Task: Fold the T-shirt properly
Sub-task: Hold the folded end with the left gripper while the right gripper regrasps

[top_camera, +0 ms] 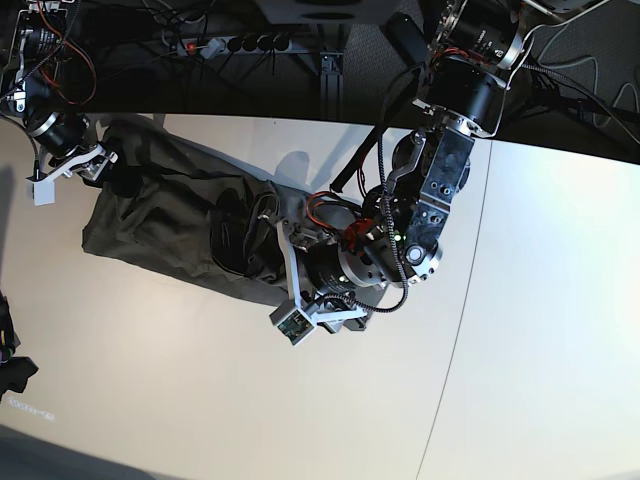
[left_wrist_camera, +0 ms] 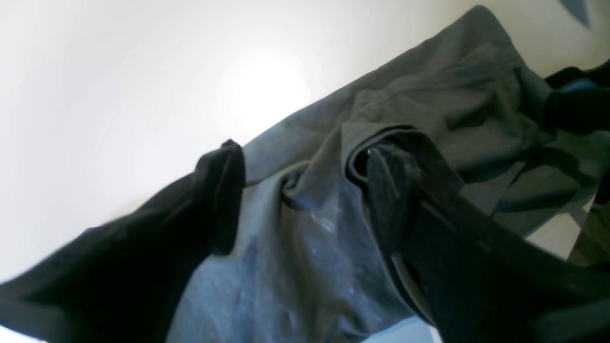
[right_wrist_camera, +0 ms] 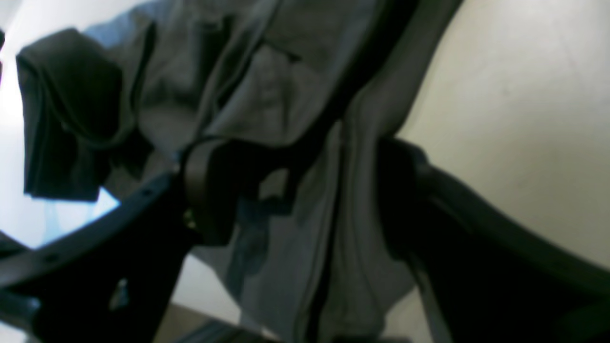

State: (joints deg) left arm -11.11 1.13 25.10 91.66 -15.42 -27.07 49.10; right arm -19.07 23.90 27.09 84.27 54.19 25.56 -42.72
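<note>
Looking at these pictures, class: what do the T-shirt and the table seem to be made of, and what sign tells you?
T-shirt: soft woven or knitted cloth, probably cotton, matt olive-grey; it lies in creases and bunched folds, with a stitched hem.
Table: a hard, smooth, off-white top, perhaps laminate or painted board; it is flat, shows a thin seam line and a soft glare.

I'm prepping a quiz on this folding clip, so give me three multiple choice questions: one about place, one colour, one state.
1. Where does the T-shirt lie?
A. On the pale table
B. In a basket
C. Hung on a rack

2. What colour is the T-shirt?
A. Red
B. Dark olive-grey
C. Yellow

3. How are the left gripper jaws?
A. Clamped tight together
B. Missing
C. Spread apart over the cloth

Answers: 1 A, the base view shows it lying bunched on the tabletop. 2 B, all views show that tone. 3 C, the left wrist view shows cloth between separated fingers.
</note>
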